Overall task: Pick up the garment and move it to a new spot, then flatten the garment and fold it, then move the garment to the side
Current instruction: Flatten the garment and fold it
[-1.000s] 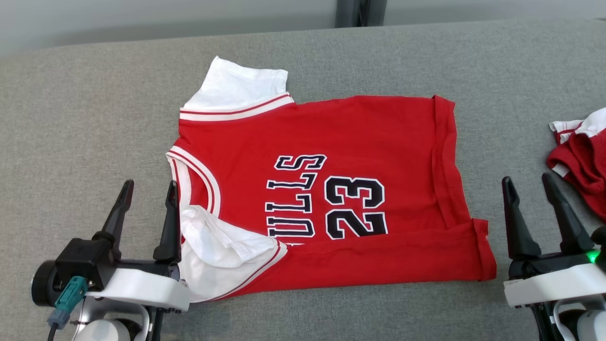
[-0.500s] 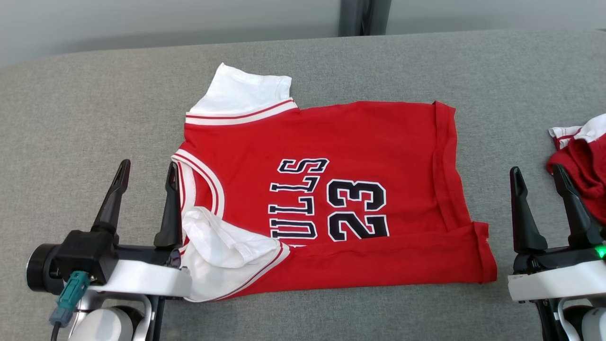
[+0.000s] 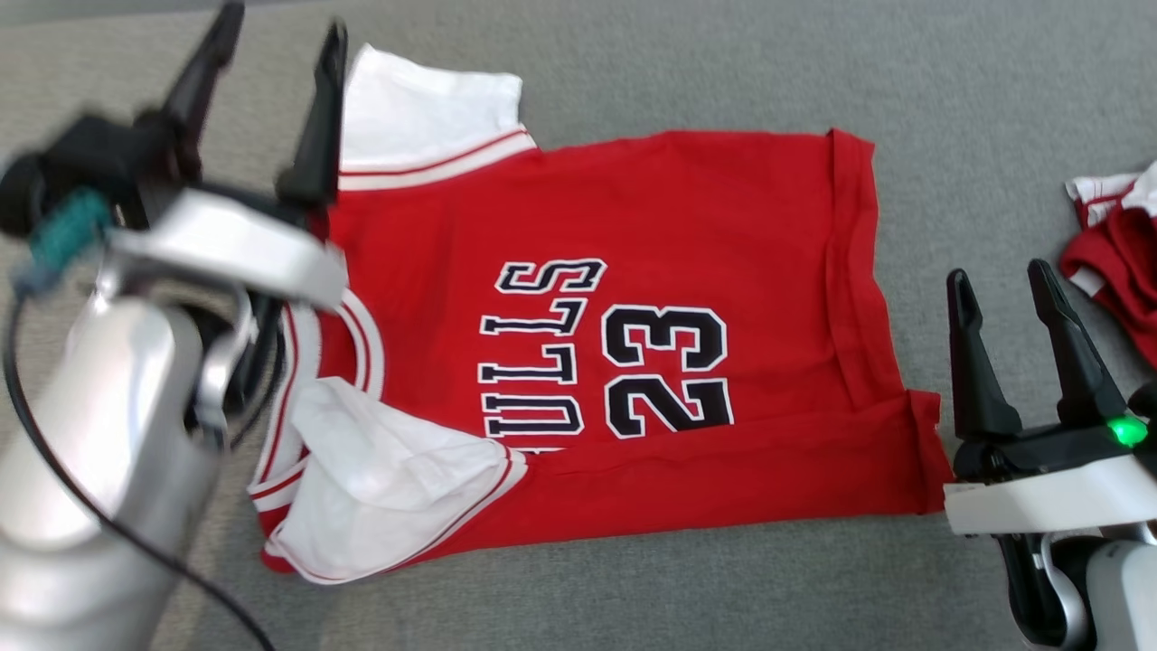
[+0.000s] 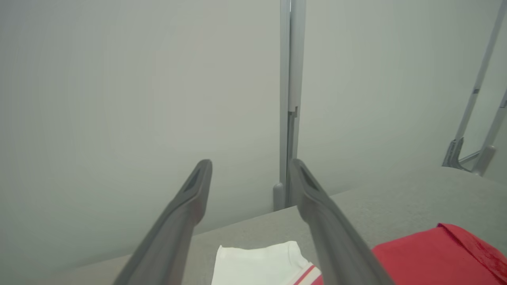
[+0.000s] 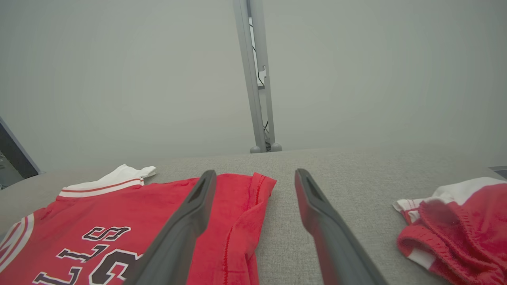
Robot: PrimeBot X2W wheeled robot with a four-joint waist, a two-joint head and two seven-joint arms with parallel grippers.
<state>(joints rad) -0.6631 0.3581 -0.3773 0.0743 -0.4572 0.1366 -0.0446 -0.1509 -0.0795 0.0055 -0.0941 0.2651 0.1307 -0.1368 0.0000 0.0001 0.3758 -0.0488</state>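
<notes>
Jersey: your jersey (image 3: 687,208) lay flat on the grey woven pad (image 3: 633,588). It was red, soft-looking knit, roughly a rectangle, with "23" and lettering printed in black with white edges.
Sleeves: both were white with red-and-white striped trim. The far sleeve (image 3: 425,108) sat smooth, and the near sleeve (image 3: 389,470) was rumpled up at the near-left corner.
Hem: the hem (image 3: 850,271) on the right side was turned over in a narrow stitched flap, and the near edge was folded up in a long band.
Left gripper: your left gripper (image 3: 283,23) had its long, dark, tapered fingers spread wide with nothing between them. It was up over the jersey's far-left corner, and from the wrist camera the far sleeve showed low between the fingers. It wasn't touching the cloth.
Right gripper: your right gripper (image 3: 999,271) was spread too, and empty. It sat just beside the jersey's right edge, not on it.
Other cloth: a crumpled red-and-white bundle (image 3: 1121,262) lay right of that gripper, well apart from the jersey.
</notes>
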